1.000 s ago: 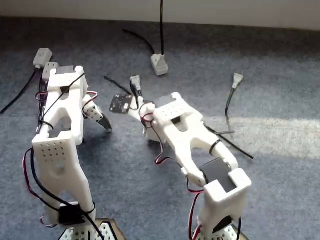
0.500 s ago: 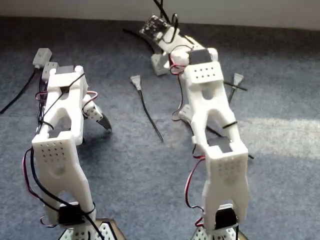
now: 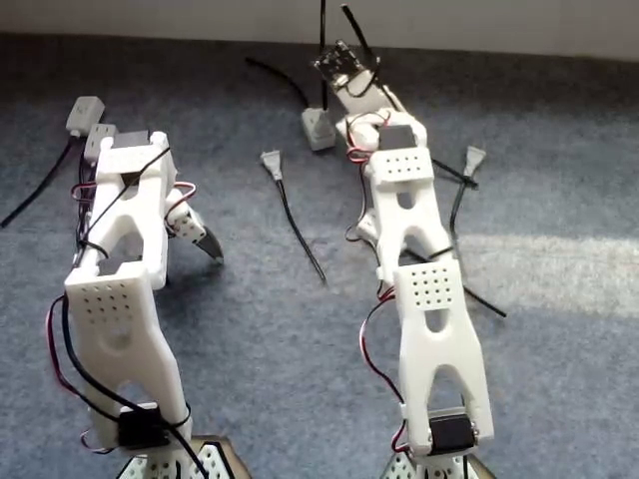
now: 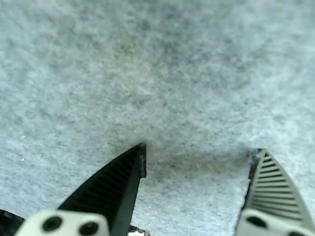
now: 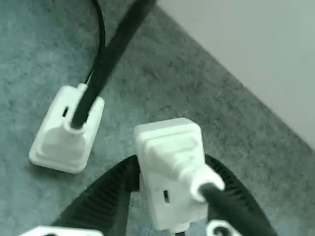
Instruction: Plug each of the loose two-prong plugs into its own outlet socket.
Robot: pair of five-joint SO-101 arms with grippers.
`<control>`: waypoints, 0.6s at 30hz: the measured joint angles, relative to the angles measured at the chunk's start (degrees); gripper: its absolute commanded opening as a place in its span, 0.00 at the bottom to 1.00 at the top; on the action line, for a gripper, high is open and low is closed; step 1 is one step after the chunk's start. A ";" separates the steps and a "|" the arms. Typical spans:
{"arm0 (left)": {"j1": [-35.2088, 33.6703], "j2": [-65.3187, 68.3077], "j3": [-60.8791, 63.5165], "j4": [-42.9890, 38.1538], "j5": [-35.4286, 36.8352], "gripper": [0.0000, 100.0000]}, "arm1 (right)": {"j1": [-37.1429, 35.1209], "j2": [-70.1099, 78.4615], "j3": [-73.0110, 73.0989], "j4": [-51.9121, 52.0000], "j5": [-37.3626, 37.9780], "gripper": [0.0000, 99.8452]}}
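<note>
1. High view first: both arms sit side by side on the grey carpeted table (image 3: 569,339). The right arm (image 3: 429,299) is stretched way out toward the far edge. The left arm (image 3: 120,249) is bent, with its pincer low over the carpet.
2. The right pincer (image 5: 171,164) is pinching a white outlet block (image 5: 170,147) from both sides. The block is lifted off the carpet and a dark cord comes out of its near end.
3. Just beside that, but not touching it, a second white outlet socket (image 5: 64,132) lies flat on the table. A black cord (image 5: 109,64) runs into the top of it.
4. The left pincer (image 4: 201,147) is spread wide over bare carpet, well apart from all the plugs.
5. One loose two-prong plug (image 3: 271,162) lies between the two arms, with its cord trailing back toward the robot's side.
6. The other plug (image 3: 474,157) lies on the far side of the right arm, and its cord runs back alongside that arm. Both plugs are lying loose on the carpet.
7. A pair of white sockets (image 3: 85,113) sits in the far left corner, right next to each other, just past the left arm.
</note>
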State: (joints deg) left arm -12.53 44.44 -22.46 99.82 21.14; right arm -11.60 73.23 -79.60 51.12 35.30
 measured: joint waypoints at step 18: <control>0.09 0.00 0.00 -0.18 0.00 0.32 | -2.11 -7.38 -12.84 22.86 -9.05 0.24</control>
State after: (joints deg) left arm -12.44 44.44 -22.46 99.65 21.14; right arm -13.71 65.85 -92.44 73.98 26.24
